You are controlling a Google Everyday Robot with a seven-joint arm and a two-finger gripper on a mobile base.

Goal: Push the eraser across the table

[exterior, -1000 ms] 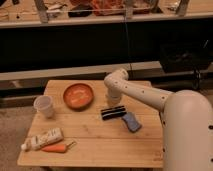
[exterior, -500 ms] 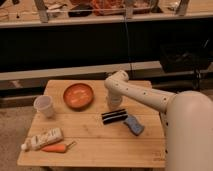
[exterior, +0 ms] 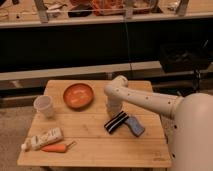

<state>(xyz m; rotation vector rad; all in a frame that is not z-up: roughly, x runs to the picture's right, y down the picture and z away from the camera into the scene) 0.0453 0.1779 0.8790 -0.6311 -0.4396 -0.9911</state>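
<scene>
One eraser (exterior: 116, 122) lies tilted on the table (exterior: 90, 145), right of centre, its right end touching a blue-grey pad (exterior: 134, 126). The gripper (exterior: 113, 111) stands just behind the eraser, at its far side; whether it is open or closed cannot be told. Farther left sit an orange bowl (exterior: 78, 95), a white cup (exterior: 44, 106), a tube (exterior: 42, 139) and a carrot (exterior: 56, 147).

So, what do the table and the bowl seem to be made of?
The table: probably bamboo or pale wood, matte, with visible long plank seams. The bowl: perhaps glazed ceramic or plastic, orange with a slight sheen. The gripper is just behind the eraser.
</scene>
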